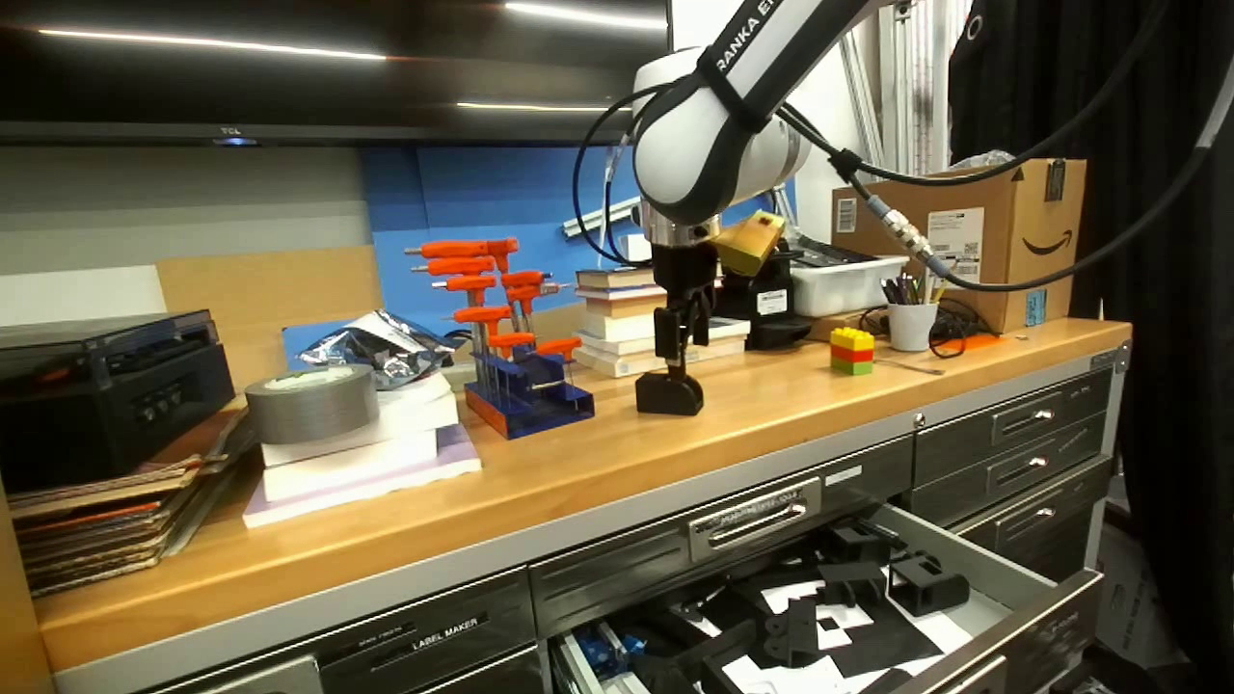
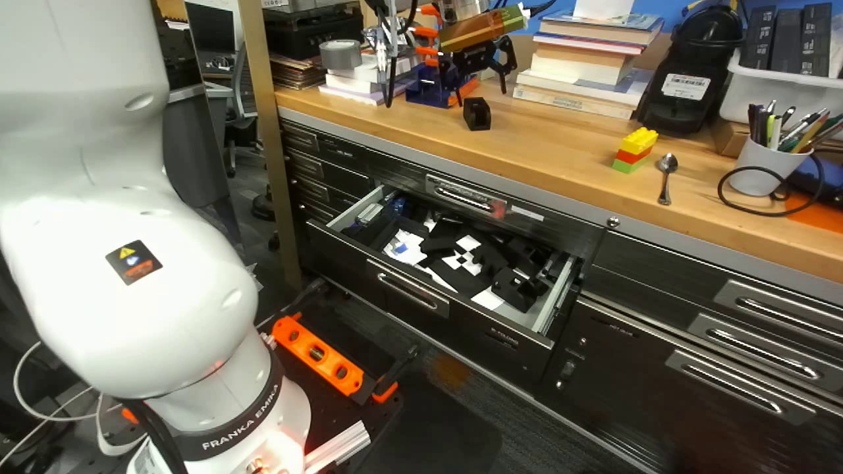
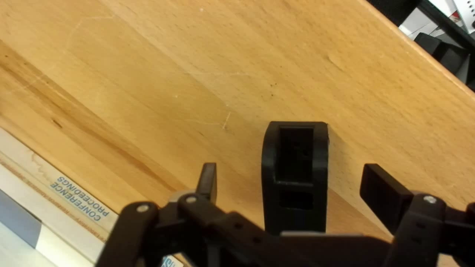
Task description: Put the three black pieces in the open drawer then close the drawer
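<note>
One hollow, rounded matte-black piece (image 3: pixel 295 186) stands on your grained wooden tabletop (image 3: pixel 167 74); your tool (image 3: pixel 290 180) hangs above, spread apart; nearer, the metal drawer (image 2: pixel 474 329) gapes.

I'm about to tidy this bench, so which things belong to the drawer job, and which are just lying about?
For the job: black piece on the worktop; open drawer; possibly some black parts inside it, though I can't tell which.

Just lying about: toy brick stack; spoon; pen cup; tape roll.
</note>
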Motion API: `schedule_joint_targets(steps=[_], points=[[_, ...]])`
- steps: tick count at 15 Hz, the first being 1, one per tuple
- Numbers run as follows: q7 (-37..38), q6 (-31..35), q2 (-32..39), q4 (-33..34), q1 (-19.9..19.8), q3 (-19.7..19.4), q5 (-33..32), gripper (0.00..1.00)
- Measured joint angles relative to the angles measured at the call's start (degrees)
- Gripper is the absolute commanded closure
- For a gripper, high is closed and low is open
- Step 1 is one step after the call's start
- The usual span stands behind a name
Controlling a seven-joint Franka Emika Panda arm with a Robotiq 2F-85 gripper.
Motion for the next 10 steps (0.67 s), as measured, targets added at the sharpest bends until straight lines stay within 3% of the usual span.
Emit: schedule_joint_targets(steps=[10], points=[[0.0, 0.1, 0.7, -0.5, 0.0, 0.0, 0.0, 0.0]])
